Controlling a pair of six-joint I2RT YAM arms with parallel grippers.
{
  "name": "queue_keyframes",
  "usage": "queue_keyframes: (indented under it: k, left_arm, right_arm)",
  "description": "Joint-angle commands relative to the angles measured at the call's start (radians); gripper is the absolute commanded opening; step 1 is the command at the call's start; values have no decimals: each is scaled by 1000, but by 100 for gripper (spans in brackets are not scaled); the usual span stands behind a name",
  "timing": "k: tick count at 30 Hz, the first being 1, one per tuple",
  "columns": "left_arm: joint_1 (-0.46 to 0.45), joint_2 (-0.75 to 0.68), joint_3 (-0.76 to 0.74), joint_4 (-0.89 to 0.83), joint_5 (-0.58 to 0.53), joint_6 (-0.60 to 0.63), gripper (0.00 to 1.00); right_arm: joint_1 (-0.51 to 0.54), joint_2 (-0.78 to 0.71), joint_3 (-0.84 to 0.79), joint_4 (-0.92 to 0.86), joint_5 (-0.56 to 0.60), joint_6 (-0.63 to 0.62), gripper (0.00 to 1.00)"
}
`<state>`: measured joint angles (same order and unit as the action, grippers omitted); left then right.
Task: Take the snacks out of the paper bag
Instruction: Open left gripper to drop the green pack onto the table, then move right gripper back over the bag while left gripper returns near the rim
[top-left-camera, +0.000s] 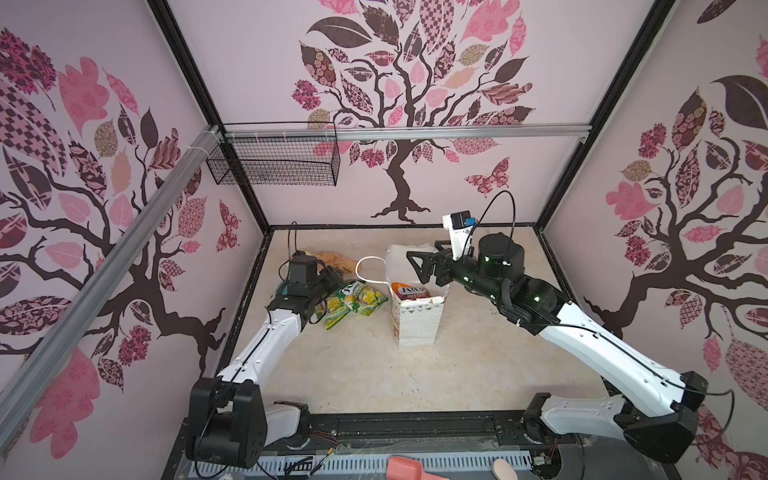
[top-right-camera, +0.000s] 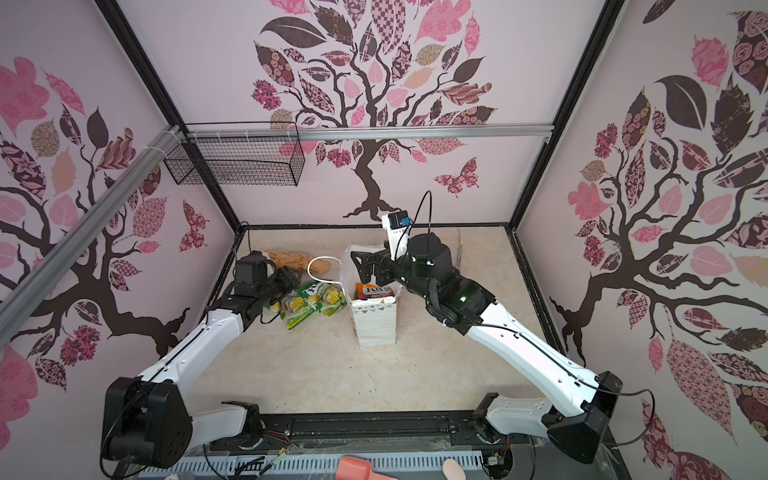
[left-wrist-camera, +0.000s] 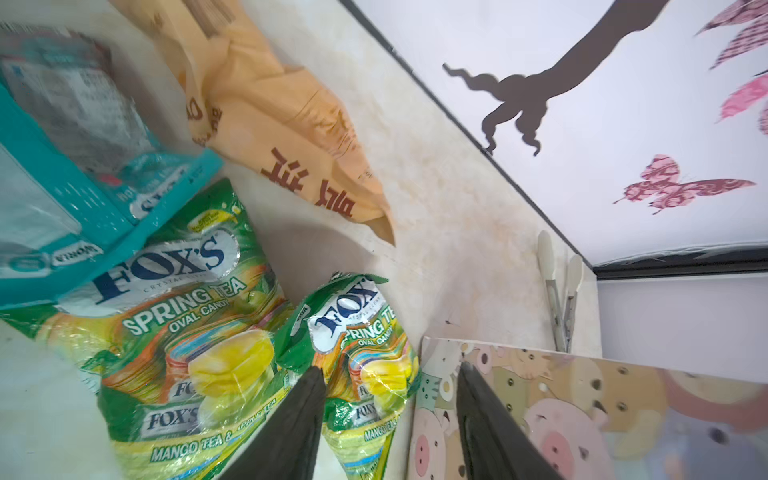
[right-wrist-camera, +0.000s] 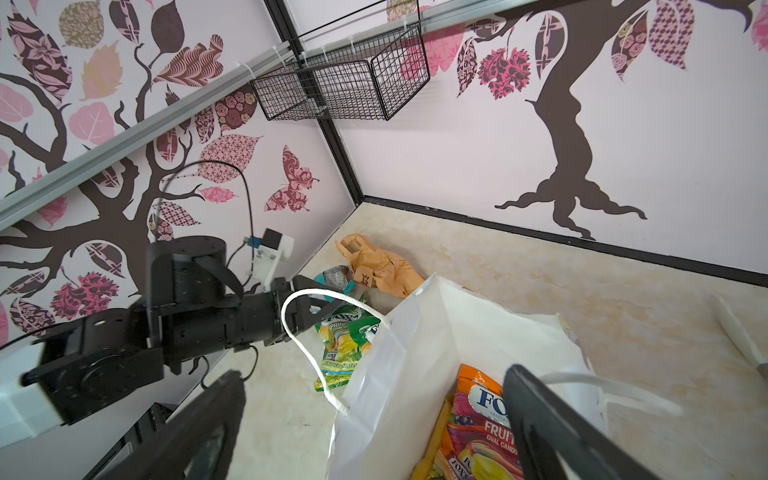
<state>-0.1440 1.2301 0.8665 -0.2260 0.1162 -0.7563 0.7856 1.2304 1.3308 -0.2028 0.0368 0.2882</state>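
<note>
Your right hand (top-left-camera: 424, 269), wide open, hangs over the paper bag (top-left-camera: 415, 328) (nearer arm); the orange snack (top-left-camera: 409, 291) stands upright inside, below it.

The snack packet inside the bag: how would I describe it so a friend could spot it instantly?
Find the tall white paper gift bag standing in the middle of the beige table. Look into its open top: the orange-red crinkly foil packet sits inside. Unlike the green-and-yellow foil packets lying outside beside the bag, it is orange and reads Fruits.

upright white paper bag (top-left-camera: 417, 328) holds orange snack (top-left-camera: 409, 291); green packets (top-left-camera: 357, 301) beside.
</note>
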Motion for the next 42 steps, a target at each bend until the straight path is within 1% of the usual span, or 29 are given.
queue_keyframes:
  k: [1,5,9,14,17,25,31,35,37,39,42]
  left_arm:
    - [2,-85,75,-58,-23,47,55]
    - [-1,-181,128,-55,45,70,60]
    - [-15,-241,194,-72,76,105,65]
    - [-49,-269,320,-157,129,215,73]
    - [-58,-278,380,-217,157,290,77]
    - [-59,-309,480,-395,214,514,89]
    - [-65,-274,559,-558,254,648,91]
    - [-75,-274,564,-584,276,692,92]
    - [-103,-270,563,-591,277,707,94]
    - [-169,-261,573,-615,234,743,95]
    - [-302,-235,596,-666,112,811,97]
  right_arm:
    - [5,22,44,-3,-17,-2,100]
    - [4,46,64,-22,-30,2,99]
    - [5,90,110,-75,-48,5,100]
    - [5,174,197,-189,-94,-1,99]
    - [5,225,242,-256,-101,-2,100]
    - [2,392,418,-493,-72,-23,99]
    - [2,485,489,-600,-25,-30,100]
    - [1,525,489,-639,29,-42,99]
    - [2,545,490,-652,54,-46,99]
    - [2,563,492,-663,76,-47,98]
    - [2,584,487,-666,100,-47,97]
